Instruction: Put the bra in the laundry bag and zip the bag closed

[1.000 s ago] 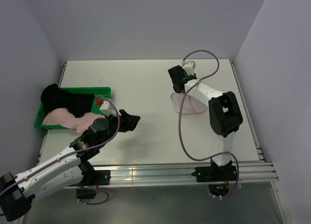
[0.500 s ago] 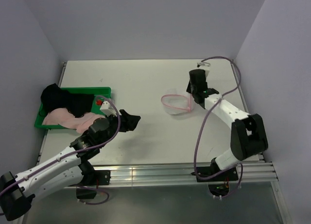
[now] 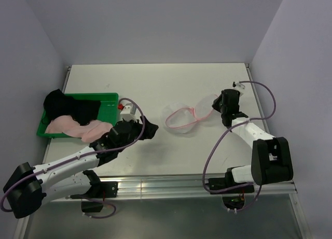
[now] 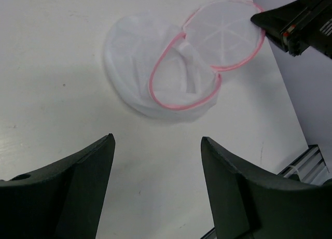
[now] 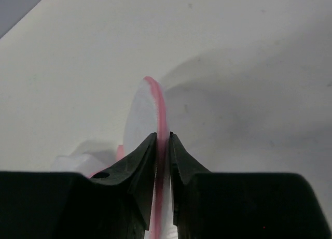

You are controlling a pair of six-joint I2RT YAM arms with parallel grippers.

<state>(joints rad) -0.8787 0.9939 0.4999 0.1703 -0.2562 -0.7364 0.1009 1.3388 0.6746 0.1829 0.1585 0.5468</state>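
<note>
Mesh, white & see-through, pink-trimmed at the rim: the laundry bag lies mid-desk w/ its mouth open. Its round lid flap is swung out to one side & tipped up. The right tool is clenched on that flap's pink edge, pinching it thin btwn both fingers. The left tool is released, jaws wide & empty, hovering just to the near-left of the bag & aimed at its mouth.

Bra: not in the bag. Well left of the bag sits a green tray w/ a black garment & a pink garment heaped in it. Can't tell which is the bra; prob. one of these.

Handling, my read: the bag is v. light & floppy, collapses if pressed, & will slide on the desk unless pinned. So the rim is the right place to hold, since the trim is the only firm part & the mesh could snag. The bra is likely soft, limp & light, w/ straps that dangle. Take it at a bunched fold near the centre or at a cup edge. Lift it clear of the tray wall so the other garment doesn't drag along.
</note>
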